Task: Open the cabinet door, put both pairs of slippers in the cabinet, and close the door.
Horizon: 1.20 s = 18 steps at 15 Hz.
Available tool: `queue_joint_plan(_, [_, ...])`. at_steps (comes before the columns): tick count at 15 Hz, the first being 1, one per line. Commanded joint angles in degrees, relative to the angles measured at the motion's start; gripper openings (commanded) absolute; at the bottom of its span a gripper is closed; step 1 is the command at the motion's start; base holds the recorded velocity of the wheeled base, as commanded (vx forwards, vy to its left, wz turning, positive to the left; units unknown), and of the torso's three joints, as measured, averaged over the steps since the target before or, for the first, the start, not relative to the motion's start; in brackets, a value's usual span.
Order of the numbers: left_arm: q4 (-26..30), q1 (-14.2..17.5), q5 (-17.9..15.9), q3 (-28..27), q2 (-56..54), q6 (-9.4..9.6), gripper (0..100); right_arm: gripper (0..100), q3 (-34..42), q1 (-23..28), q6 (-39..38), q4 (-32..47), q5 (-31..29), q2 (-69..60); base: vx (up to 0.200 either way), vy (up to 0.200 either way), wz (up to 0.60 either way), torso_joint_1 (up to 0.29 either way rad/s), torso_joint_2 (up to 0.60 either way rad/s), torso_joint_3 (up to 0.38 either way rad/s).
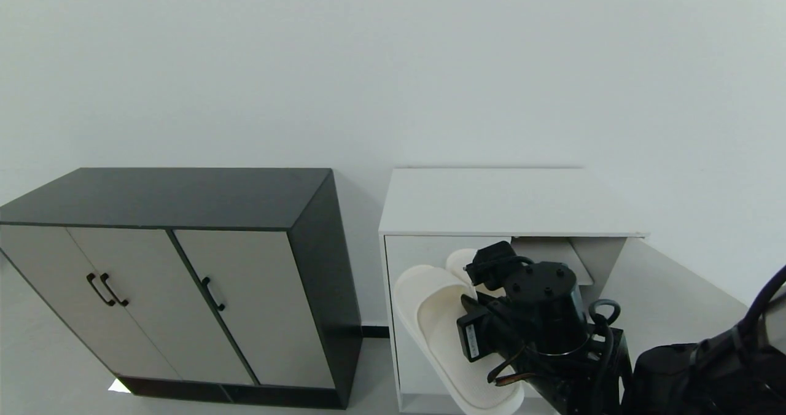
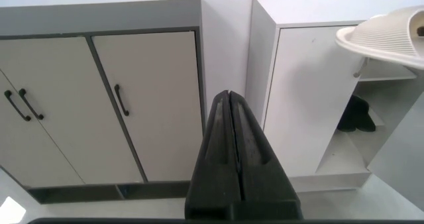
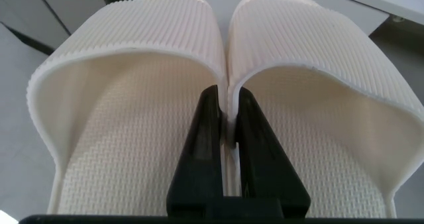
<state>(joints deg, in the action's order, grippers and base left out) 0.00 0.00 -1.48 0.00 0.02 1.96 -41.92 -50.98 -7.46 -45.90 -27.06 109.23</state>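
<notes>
White slippers (image 3: 132, 158), one pair of two, are held side by side in the air by the right gripper (image 3: 228, 98). Its two fingers pinch the touching inner edges of both slippers between them. In the head view the pair (image 1: 439, 317) hangs tilted just in front of the white cabinet (image 1: 503, 200), toe ends uppermost and nearest the cabinet front.

That cabinet's left half is covered by a shut panel (image 2: 311, 98). Its right half stands open, showing two shelves inside, with the open door (image 1: 669, 292) swung out to the right. On the lower shelf (image 2: 348, 148) sits a second pair, dark slippers (image 2: 358, 114) (two dark shapes close together, detail too small to make out).

The left gripper (image 2: 228, 95) is seen well back from both pieces of furniture. Its two fingers are pressed flat together with nothing between them, pointing at the gap between the two cabinets. The edge of the white pair (image 2: 391, 35) shows above the open compartment in that view.

To the left of the white cabinet, apart from it by a narrow gap, stands one black cabinet (image 1: 184, 197) with three pale doors, all shut, and three black handles (image 1: 213, 293) (two close together, one on its own). Both cabinets stand against a plain white wall (image 1: 393, 65).
</notes>
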Motion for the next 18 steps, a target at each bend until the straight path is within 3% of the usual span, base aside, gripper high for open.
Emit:
queue_joint_plan(1, [0.0, 0.0, 0.0, 0.0, 0.1, 0.06, 0, 0, 0.1, -0.1, 0.0, 0.0, -0.1, 0.2, 0.0, 0.0, 0.0, 0.0, 0.0, 0.0])
queue_joint_plan(4, [0.0, 0.0, 0.0, 0.0, 0.1, 0.06, 0, 0, 0.3, -0.1, 0.1, 0.0, -0.1, 0.3, 0.0, 0.0, 0.0, 0.0, 0.0, 0.0])
queue_joint_plan(18, [0.0, 0.0, 0.0, 0.0, 0.1, 0.06, 0, 0, 0.9, 0.0, 0.0, -1.8, -0.1, 0.9, 0.0, -0.2, 0.0, 0.001, 0.0, 0.002])
